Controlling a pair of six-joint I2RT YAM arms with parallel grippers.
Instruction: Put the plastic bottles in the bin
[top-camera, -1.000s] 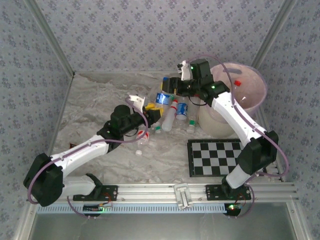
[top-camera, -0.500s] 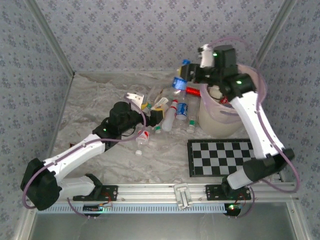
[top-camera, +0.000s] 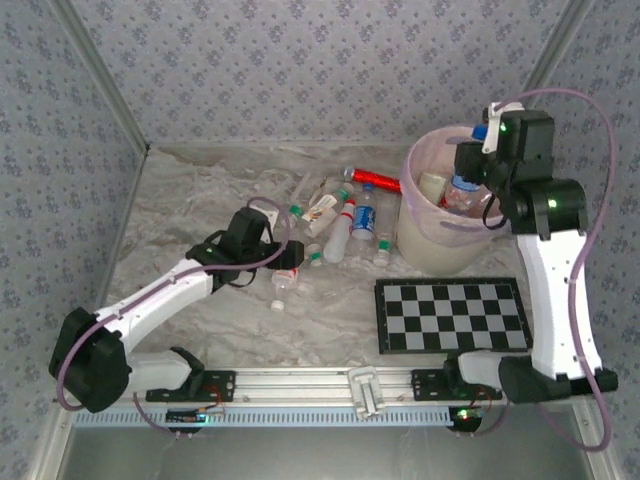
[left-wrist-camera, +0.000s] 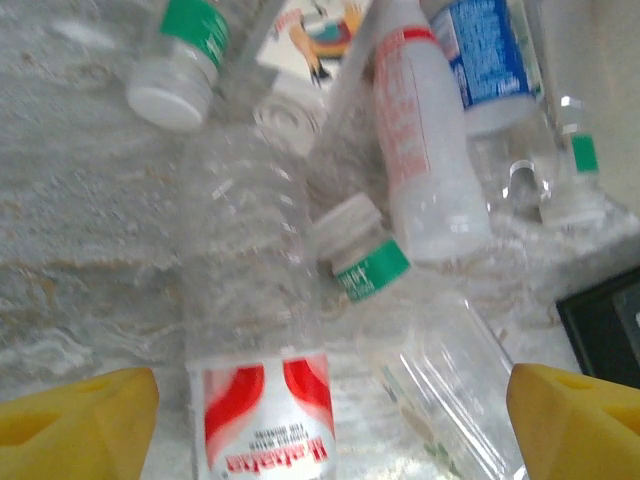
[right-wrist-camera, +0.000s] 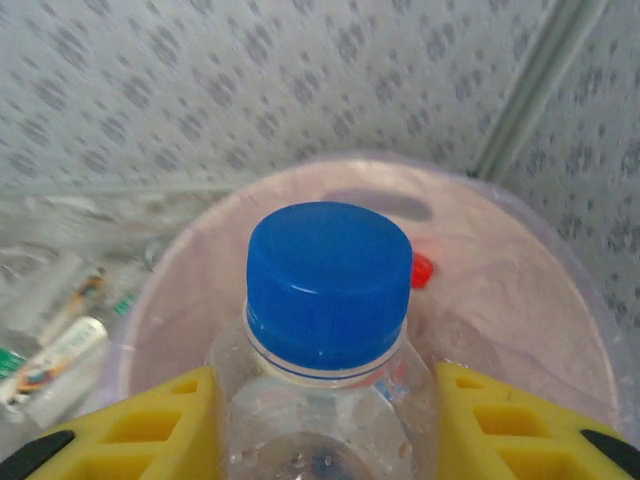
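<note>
Two yellow-fingered grippers are in play. The right gripper (right-wrist-camera: 330, 430) is clenched on a clear blue-capped bottle (right-wrist-camera: 330, 285), with its fingers (right-wrist-camera: 170, 425) pressed against both sides of the shoulder just under the cap. The bottle hangs over the open mouth of the bin (right-wrist-camera: 560, 270), which stands at the upper right of the overhead view. A small red cap (right-wrist-camera: 422, 268) shows inside, against the bin's far wall.

The left gripper (left-wrist-camera: 325, 420) is released. Its fingertips stand wide apart in the lower corners of the wrist view, low over the heap of bottles at the centre of the overhead view. Between them a red-labelled clear bottle (left-wrist-camera: 255, 300) lies lengthwise on the marbled tabletop (top-camera: 190, 200), with a gap to either fingertip.

Just right of it lies a green-collared bottle (left-wrist-camera: 370, 260) with a white cap, slanted towards the lower right. Beyond these, towards the top of the wrist view, lie a whitish red-printed bottle (left-wrist-camera: 420, 170), a blue-labelled bottle (left-wrist-camera: 490, 55) and, at the upper left, a second green-collared bottle (left-wrist-camera: 185, 60).

In the overhead view a shiny red tube (top-camera: 375, 180) lies just left of the bin, and a checkerboard (top-camera: 455, 313) lies flat below it.
</note>
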